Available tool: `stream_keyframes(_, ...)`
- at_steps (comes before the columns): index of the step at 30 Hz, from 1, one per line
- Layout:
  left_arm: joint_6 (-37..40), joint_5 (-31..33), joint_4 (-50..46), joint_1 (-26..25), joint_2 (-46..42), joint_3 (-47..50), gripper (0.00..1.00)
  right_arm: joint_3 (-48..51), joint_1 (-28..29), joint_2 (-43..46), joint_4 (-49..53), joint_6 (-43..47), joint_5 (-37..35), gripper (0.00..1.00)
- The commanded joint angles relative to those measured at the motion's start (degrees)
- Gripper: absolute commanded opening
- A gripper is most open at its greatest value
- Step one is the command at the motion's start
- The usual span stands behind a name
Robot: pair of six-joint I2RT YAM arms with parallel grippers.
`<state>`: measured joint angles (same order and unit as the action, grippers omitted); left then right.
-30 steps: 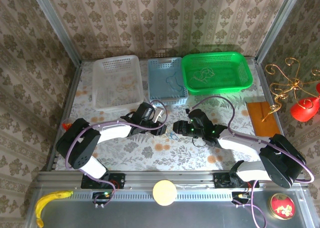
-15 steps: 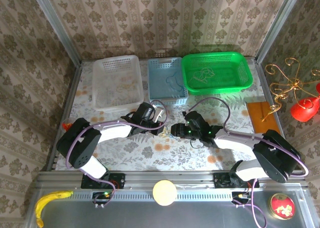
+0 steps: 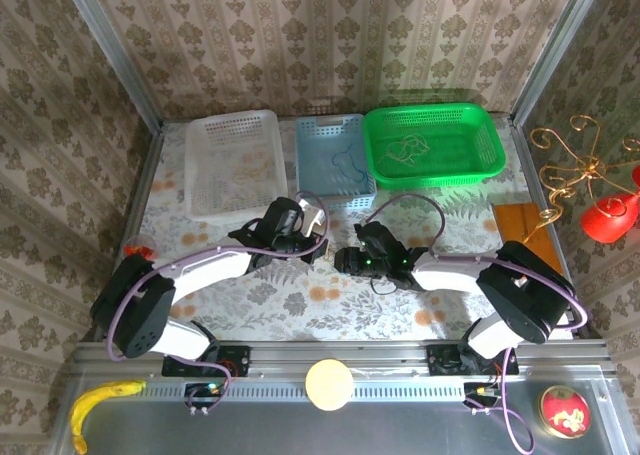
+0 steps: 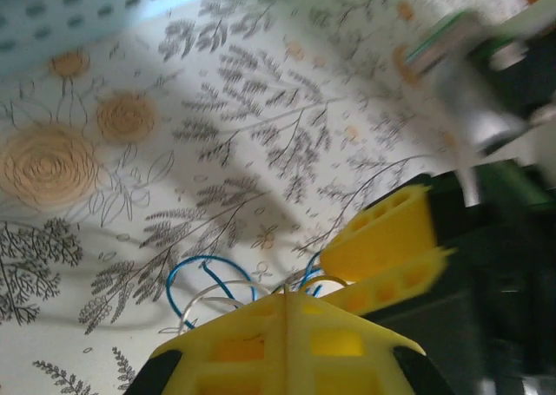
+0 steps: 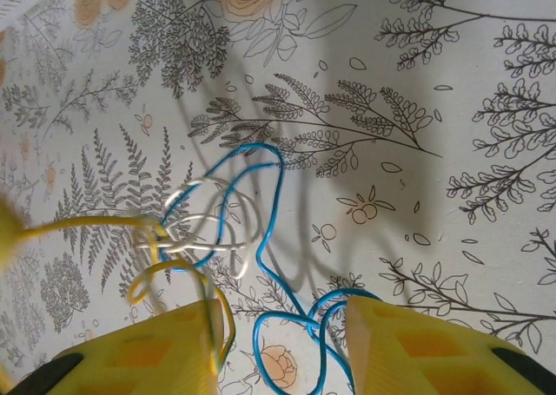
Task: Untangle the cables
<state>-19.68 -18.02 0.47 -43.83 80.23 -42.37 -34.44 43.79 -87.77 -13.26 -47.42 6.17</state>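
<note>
Yellow cable [image 5: 87, 224]: stretched toward 9 o'clock, seemingly pinched in left hand [image 4: 287, 298], fingers together. Risk: a harder pull may cinch its knot with blue cable [image 5: 280, 182] and white cable [image 5: 208, 247], or drag the cables [image 3: 336, 259] along the desk [image 3: 250, 297]. Right hand [image 5: 282, 324]: fingers apart, a blue loop between them, knot near at 11 o'clock.

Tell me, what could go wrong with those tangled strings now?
The left gripper is shut on the yellow cable; pulling might tighten its knot with the blue cable and white cable. The right gripper, open around blue, might catch the yellow loop too. The grippers sit close and might bump.
</note>
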Motion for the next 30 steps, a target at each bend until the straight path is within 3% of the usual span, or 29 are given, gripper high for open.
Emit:
stream_keyframes(1,-0.45,-0.79,-2.19,0.09,-3.60,-2.19,0.00,-0.24,0.34,-0.90,-2.01,-1.26,-1.92,0.42)
stream_keyframes(17,-6.41,-3.07,1.37,3.80,-14.96,-3.67,0.00,1.48,0.24,1.05,-1.21,-1.53,-2.61,0.43)
stream_keyframes(27,-7.56,-2.47,1.30,4.50,-17.65,-5.40,0.00,0.51,0.20,7.67,4.10,0.64,-2.22,0.55)
stream_keyframes(30,-7.74,-2.50,1.35,4.63,-17.47,-5.68,0.00,0.95,0.14,13.38,5.87,1.73,-2.62,0.57)
